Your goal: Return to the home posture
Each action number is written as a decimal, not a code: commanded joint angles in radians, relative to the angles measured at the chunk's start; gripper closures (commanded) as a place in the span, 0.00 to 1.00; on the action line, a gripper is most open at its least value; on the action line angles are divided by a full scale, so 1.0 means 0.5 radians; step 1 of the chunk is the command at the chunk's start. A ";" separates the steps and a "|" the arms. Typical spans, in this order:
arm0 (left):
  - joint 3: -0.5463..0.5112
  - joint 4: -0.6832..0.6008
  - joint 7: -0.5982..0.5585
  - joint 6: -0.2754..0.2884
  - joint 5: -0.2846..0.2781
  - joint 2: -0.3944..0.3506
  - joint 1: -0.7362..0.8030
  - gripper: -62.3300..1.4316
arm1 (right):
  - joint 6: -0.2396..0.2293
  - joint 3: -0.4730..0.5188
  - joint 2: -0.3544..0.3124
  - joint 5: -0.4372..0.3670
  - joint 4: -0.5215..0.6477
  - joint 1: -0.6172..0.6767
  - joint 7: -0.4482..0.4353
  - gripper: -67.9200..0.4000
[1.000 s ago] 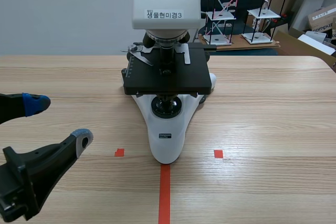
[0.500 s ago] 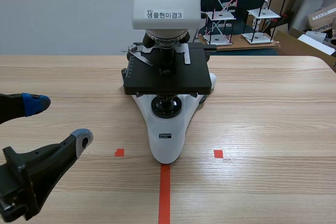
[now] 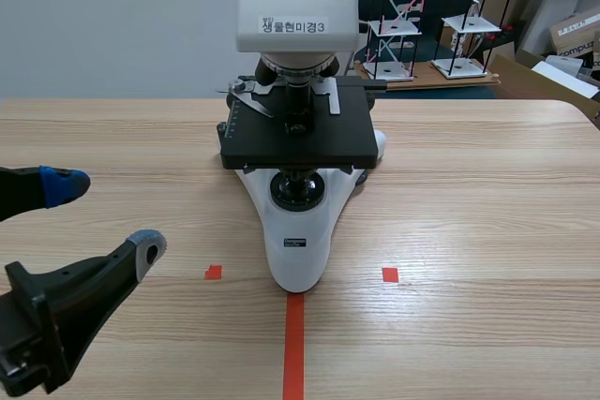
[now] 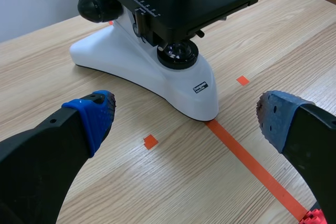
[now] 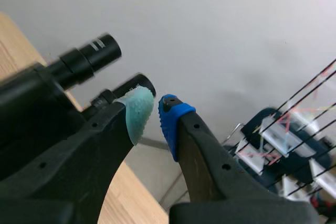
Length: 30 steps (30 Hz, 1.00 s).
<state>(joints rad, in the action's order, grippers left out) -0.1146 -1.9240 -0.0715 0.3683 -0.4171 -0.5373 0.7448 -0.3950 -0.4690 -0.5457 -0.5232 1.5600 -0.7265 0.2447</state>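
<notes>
White-and-black laboratory microscope (image 3: 298,185) on our light wooden desk (image 3: 469,213).
Our left tool (image 3: 103,217) hovers near it, fingers wide apart; our right tool (image 5: 156,109) has pads nearly together, empty.

Left gripper (image 3: 103,217): two thick matte-black fingers (image 3: 66,292), broad at the base and tapering to rounded tips. Tips carry a bright blue dotted pad (image 4: 97,115) and a duller grey-blue pad (image 4: 276,119). One finger has a small round hole (image 4: 52,121); a red ribbed part (image 4: 315,216) shows by the other. Right gripper (image 5: 156,114): same black build, small round holes along the fingers (image 5: 210,156), a pale green pad (image 5: 137,109) and a blue pad (image 5: 173,120).
</notes>
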 commanded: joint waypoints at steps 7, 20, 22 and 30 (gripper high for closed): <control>-0.007 -0.010 -0.027 -0.005 -0.018 0.010 0.000 0.09 | 0.187 0.335 -0.183 -0.001 0.625 0.596 -0.058 0.76; -0.007 -0.010 -0.027 -0.005 -0.018 0.010 0.000 0.09 | 0.178 0.754 -0.198 0.120 1.036 1.947 -0.603 0.08; -0.007 -0.010 -0.027 -0.005 -0.018 0.010 0.000 0.09 | 0.178 0.780 -0.196 0.172 1.038 2.126 -0.690 0.05; -0.007 -0.010 -0.027 -0.005 -0.018 0.010 0.000 0.09 | 0.190 0.787 -0.182 0.526 1.023 2.671 -1.068 0.04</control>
<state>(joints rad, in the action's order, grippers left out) -0.1146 -1.9240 -0.0715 0.3683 -0.4171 -0.5373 0.7448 -0.3099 -0.0780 -0.6392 -0.2512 2.0758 0.6224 -0.2699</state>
